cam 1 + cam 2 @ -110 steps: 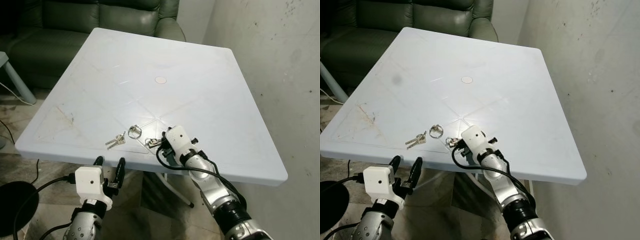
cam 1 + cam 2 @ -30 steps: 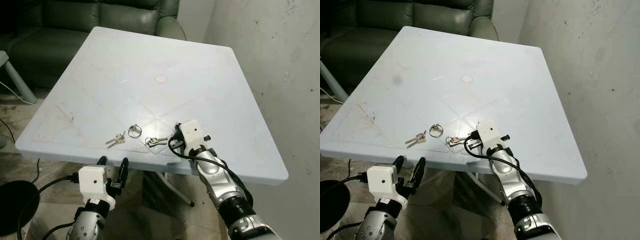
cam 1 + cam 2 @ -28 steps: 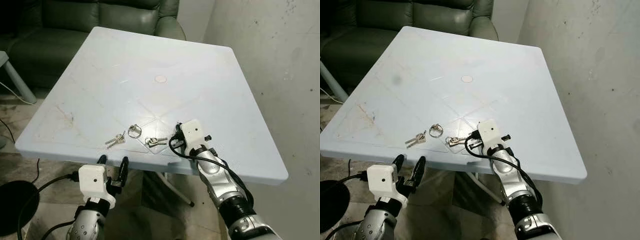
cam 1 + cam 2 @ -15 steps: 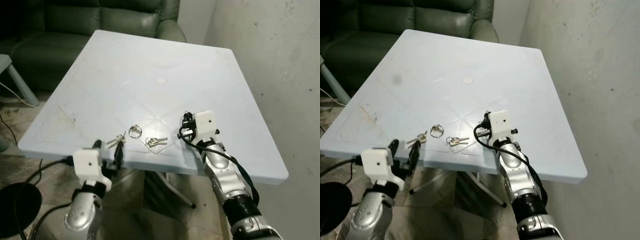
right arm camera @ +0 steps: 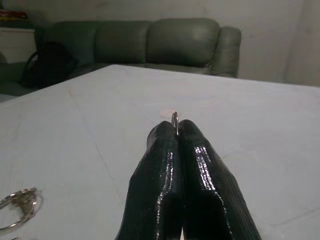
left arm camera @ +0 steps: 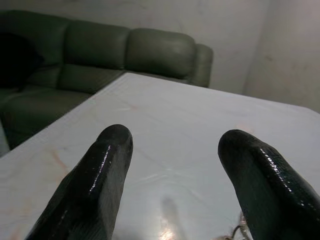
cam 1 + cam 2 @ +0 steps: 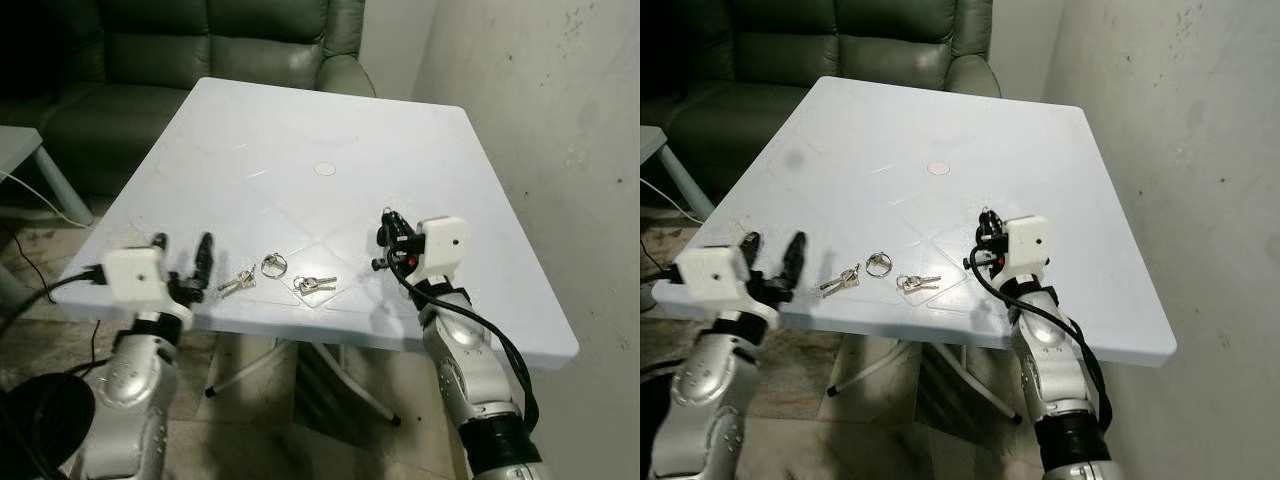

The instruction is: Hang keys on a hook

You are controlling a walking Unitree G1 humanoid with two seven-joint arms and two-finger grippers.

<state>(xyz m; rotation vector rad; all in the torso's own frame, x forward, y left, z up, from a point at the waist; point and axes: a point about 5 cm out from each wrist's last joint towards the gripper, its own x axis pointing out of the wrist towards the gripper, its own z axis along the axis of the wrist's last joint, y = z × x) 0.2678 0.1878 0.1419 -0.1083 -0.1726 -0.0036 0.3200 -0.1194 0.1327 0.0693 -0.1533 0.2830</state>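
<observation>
Two small key bunches (image 7: 237, 283) (image 7: 315, 284) and a loose key ring (image 7: 274, 265) lie near the front edge of the white table (image 7: 300, 130). My right gripper (image 7: 388, 220) hovers just right of the keys. It is shut, and a thin sliver of metal (image 5: 174, 119) pokes out edge-on between its fingertips; what it is cannot be made out. My left gripper (image 7: 183, 243) is open and empty at the table's front left edge, a short way left of the left bunch. In the left wrist view its two fingers (image 6: 107, 165) stand wide apart above the tabletop.
A dark green sofa (image 7: 220, 50) stands behind the table. A bare grey wall (image 7: 560, 120) runs along the right side. A small pale side table (image 7: 25, 150) and a black round base (image 7: 40, 410) with cables sit on the floor at left.
My left arm has risen from in front of the table edge to well above the tabletop beside the keys. My right gripper has lifted up and away to the right of the keys, staying shut.
</observation>
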